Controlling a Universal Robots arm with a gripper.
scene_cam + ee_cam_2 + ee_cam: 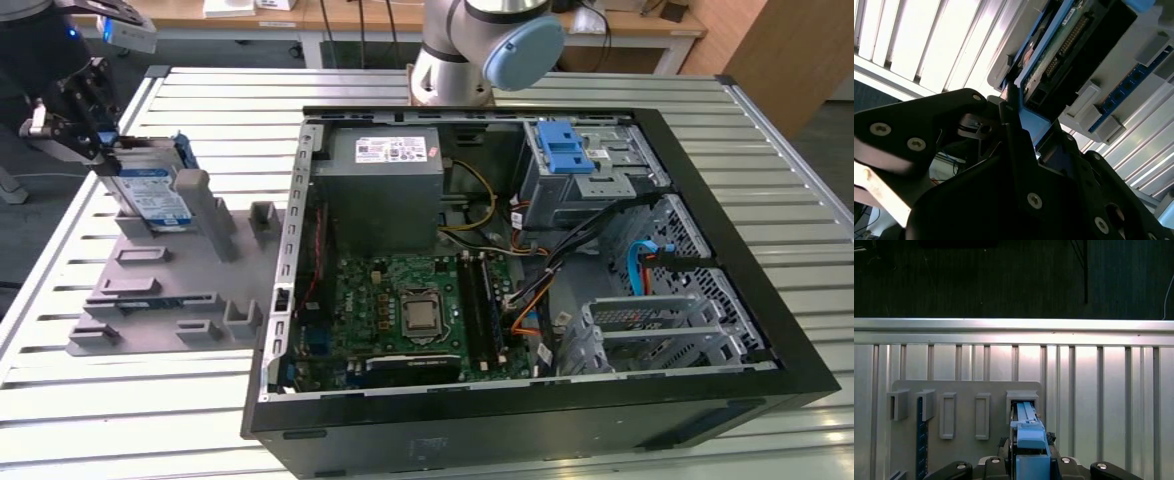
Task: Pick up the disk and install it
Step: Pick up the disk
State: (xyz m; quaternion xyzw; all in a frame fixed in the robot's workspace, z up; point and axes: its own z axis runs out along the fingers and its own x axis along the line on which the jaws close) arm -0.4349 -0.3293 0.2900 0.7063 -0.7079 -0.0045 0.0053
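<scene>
1. Hand [104, 148] over at the exterior view's left, pinched narrow on the blue-framed upper edge of the disk [150, 195].
2. Disk standing on edge with a slight tilt, lower end sitting in a slot of the grey holder [160, 290] on the counter [134, 420].
3. Same grip in the second wrist view: fingers [1013, 135] tight against the blue frame.
4. Open computer case [534, 250] just to the exterior view's right of the holder, apart from the disk.
</scene>
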